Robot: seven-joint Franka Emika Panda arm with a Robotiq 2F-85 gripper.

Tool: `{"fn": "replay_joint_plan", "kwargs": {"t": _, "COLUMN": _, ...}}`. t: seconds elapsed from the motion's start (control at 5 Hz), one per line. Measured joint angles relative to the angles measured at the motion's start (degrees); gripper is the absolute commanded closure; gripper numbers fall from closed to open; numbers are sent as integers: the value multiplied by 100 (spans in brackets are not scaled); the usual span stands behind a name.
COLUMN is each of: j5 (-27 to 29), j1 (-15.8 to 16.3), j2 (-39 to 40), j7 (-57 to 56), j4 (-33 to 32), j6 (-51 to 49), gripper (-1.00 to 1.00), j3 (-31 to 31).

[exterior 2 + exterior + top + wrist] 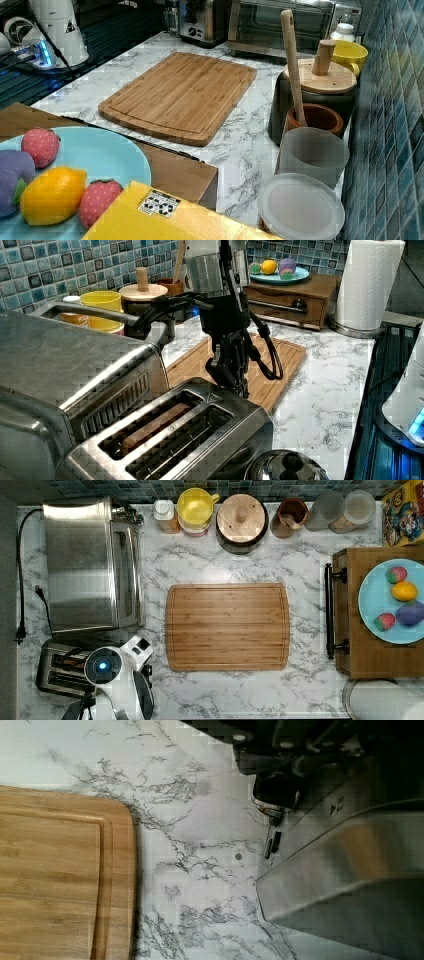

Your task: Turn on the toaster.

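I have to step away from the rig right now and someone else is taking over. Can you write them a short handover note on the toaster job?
Gripper: hanging at the far end of the toaster in the left view, low against the end that faces the cutting board. It is all but shut.
Toaster: on the marble counter beside the toaster oven, at the top view's lower left, partly under the arm. A slice sits in one slot.
Done: the arm has reached the toaster's end.
Left: whether the lever is down cannot be seen; check it, press if needed, then withdraw.
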Motion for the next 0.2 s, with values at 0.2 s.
{"fn": "replay_joint_plan", "kwargs": {"t": 0.2, "j5": 0, "j1": 55, "j2": 3, "j7": 0, "j4": 0, "j6": -3, "gripper": 100, "j3": -55}}
